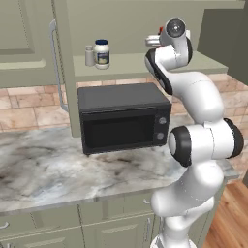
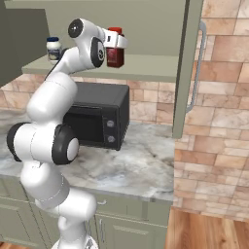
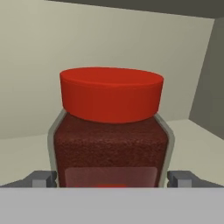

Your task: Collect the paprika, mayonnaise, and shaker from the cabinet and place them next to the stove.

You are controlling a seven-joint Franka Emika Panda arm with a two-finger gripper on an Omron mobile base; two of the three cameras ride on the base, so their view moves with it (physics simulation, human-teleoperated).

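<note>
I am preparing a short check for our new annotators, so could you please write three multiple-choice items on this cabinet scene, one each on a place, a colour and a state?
1. Where does the mayonnaise stand?
A. on the cabinet shelf, beside the shaker
B. on top of the microwave
C. on the counter

2. What colour is the cap of the paprika?
A. dark blue
B. bright red
C. grey

3. How is the gripper?
A. shut, away from the bottle
B. closed, a finger against each side of the paprika
C. carrying the shaker

Answers: 1 A, both sit on the shelf above the microwave; 2 B, the hand view shows it red; 3 B, no gaps show beside the bottle.
</note>
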